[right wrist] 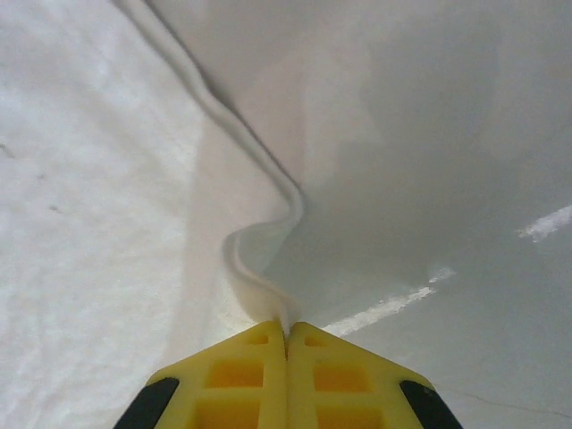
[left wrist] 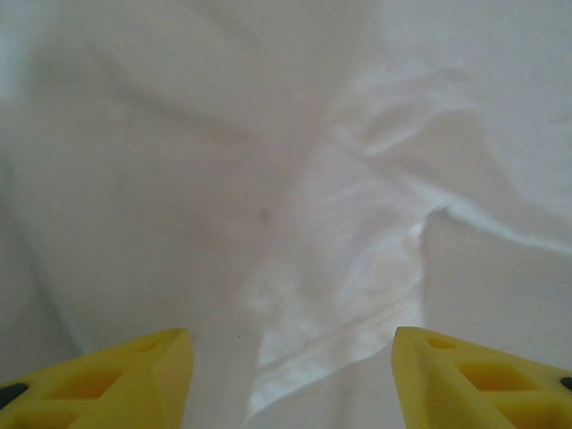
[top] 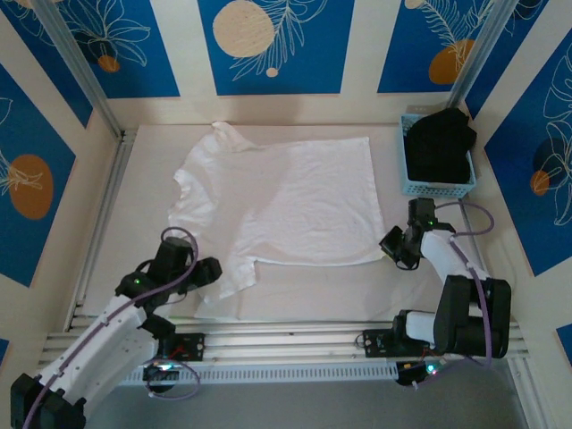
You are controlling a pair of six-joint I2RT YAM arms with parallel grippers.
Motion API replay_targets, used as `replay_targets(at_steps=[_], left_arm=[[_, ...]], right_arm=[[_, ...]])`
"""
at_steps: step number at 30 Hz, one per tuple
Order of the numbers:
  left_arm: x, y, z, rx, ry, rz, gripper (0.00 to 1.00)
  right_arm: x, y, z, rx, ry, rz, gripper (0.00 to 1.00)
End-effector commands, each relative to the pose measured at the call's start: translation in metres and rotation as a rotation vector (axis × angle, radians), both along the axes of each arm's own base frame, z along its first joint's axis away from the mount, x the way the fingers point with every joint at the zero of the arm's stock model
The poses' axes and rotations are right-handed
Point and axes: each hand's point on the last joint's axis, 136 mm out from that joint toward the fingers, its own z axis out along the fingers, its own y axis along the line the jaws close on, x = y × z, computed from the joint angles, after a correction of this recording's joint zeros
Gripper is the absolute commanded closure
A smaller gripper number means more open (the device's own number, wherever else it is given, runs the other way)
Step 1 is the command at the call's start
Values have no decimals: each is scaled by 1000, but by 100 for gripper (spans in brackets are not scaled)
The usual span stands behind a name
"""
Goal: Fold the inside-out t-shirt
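Note:
The inside-out t-shirt (top: 295, 197) lies spread and wrinkled across the middle of the white table (top: 322, 290), neck to the left and hem to the right. My left gripper (top: 213, 271) hovers over its near-left sleeve. In the left wrist view the yellow fingers (left wrist: 134, 375) stand apart with a fold of the cloth (left wrist: 340, 223) below the gap, so the gripper (left wrist: 290, 380) is open. My right gripper (top: 391, 243) is at the shirt's near-right corner. In the right wrist view it (right wrist: 286, 335) is shut on the hem edge (right wrist: 259, 259), which rises in a ridge from the jaws.
A light blue basket (top: 411, 183) holding a black garment (top: 440, 143) stands at the back right, just beyond the right arm. Metal rails run along the table's left side (top: 105, 201) and near edge (top: 295, 335). Bare table (right wrist: 447, 179) lies to the right of the hem.

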Motion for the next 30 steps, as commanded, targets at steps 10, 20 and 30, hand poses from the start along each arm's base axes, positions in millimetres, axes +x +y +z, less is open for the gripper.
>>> replay_targets(at_steps=[10,20,30], left_arm=[[-42,34,-48,228,177,70,55],[-32,-4,-61,112,186,-43,62],[-32,-1,-61,131,176,-52,88]], right_arm=[[13,8,16,59,-97,60,100],[12,9,16,77,-117,57,100],[11,10,19,81,-130,56,100]])
